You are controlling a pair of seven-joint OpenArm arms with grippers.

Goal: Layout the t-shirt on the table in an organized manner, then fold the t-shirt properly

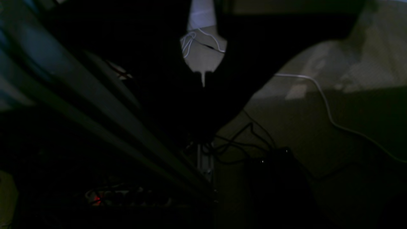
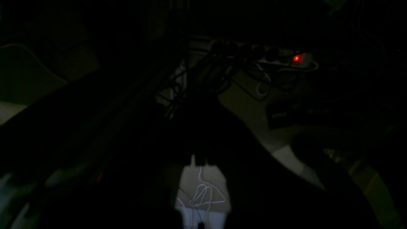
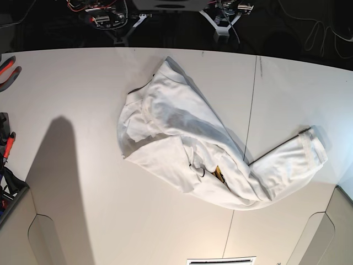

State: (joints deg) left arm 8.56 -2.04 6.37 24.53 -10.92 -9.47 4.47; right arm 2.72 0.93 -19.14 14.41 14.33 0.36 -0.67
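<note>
The t-shirt [image 3: 182, 138] lies crumpled on the table [image 3: 71, 94], right of the middle, inside out or face down. One part stretches to the right edge [image 3: 298, 160]. A bit of orange-yellow print [image 3: 219, 174] peeks out of a fold. Both grippers show at the top of the base view. Both wrist views are very dark and show the floor and cables, not the shirt. My left gripper [image 1: 203, 92] and right gripper [image 2: 198, 152] are only black silhouettes. Each pair of jaws meets at the tips and holds nothing.
A thin dark seam [image 3: 251, 110] crosses the table under the shirt. Red-handled tools [image 3: 6, 69] lie at the left edge. The arm bases [image 3: 110, 16] stand behind the far edge. A power strip with a red light [image 2: 297, 58] and cables lie on the floor.
</note>
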